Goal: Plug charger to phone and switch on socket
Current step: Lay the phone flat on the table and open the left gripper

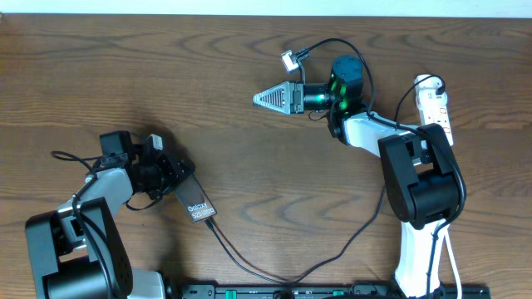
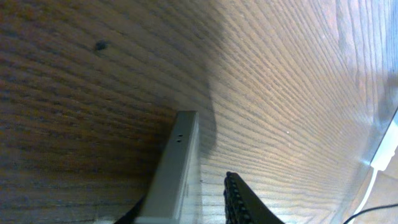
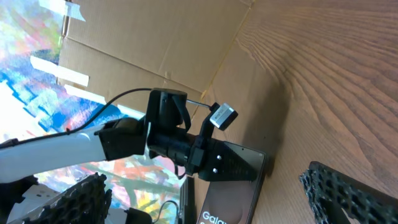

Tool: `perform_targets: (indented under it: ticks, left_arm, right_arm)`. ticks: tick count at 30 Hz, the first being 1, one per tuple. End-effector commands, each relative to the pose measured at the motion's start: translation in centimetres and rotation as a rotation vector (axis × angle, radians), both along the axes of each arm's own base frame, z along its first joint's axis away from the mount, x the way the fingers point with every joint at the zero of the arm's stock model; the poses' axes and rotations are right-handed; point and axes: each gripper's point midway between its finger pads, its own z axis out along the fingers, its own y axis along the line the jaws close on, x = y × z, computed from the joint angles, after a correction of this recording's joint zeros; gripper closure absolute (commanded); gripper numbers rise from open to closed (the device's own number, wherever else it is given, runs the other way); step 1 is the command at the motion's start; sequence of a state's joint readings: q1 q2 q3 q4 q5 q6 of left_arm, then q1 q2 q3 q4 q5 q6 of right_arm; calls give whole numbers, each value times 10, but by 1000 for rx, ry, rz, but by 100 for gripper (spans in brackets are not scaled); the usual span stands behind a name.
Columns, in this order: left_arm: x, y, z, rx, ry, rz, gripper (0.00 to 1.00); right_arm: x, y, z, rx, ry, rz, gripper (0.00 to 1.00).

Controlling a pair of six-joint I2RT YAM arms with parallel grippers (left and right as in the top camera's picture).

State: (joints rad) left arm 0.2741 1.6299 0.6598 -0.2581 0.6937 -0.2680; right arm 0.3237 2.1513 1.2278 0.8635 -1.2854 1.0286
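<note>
1. The table (image 1: pixel 125 75) is dark brown wood with its grain running left to right. It fills the overhead view, and a pale strip shows beyond its far edge.
2. In the right wrist view a brown cardboard sheet (image 3: pixel 155 43) stands at the table's edge, creased and with pale taped strips. Beside it is a backdrop (image 3: pixel 25 81) of bright blue, orange and pink patches.
3. A black rail (image 1: pixel 332 291) runs along the table's near edge between the arm bases.
4. The right gripper (image 1: pixel 259 99) sits far centre and points left over bare wood. Its fingers are spread wide with nothing between them.
5. The left gripper (image 1: pixel 166 176) is near left, at the phone's far end. In the left wrist view one finger (image 2: pixel 239 199) stands just beside the phone's grey edge, with a sliver of wood between them. The other finger barely shows, but the gripper is opening and the phone is let go.
6. The socket (image 1: pixel 434 100), white with red marks, lies at the far right and is partly hidden behind the right arm.
7. The phone (image 1: pixel 195 203) is tilted up and slanted, near left, with its white lettering facing up.
8. The charger (image 1: pixel 220 237) meets the phone's near end and loops right towards the socket. Whether its tip is seated is too small to tell.
9. A dark spot (image 2: pixel 99 45) marks the wood.
</note>
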Motion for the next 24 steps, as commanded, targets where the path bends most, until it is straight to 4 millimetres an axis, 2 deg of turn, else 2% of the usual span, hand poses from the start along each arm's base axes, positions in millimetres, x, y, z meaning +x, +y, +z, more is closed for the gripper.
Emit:
perform_targets:
  ticks: [1, 4, 6, 12, 17, 22, 24]
  left_arm:
    - [-21, 6, -21, 61, 91, 11, 69]
    - [-23, 6, -22, 59, 100, 11, 68]
    - [-26, 5, -22, 56, 114, 10, 64]
    - [-36, 2, -24, 42, 164, 12, 44]
    - [-37, 2, -23, 32, 191, 38, 38]
    - [-43, 14, -26, 90, 264, 93, 36]
    - [-47, 18, -27, 116, 295, 105, 33]
  right_arm:
    - [0, 3, 6, 6, -37, 1, 1]
    - [0, 3, 6, 6, -36, 2, 1]
    - [0, 3, 7, 6, -37, 2, 1]
    - [0, 3, 6, 6, -36, 2, 1]
    - [0, 3, 6, 6, -36, 2, 1]
    - [0, 3, 6, 6, -36, 2, 1]
    - [0, 3, 6, 6, -37, 2, 1]
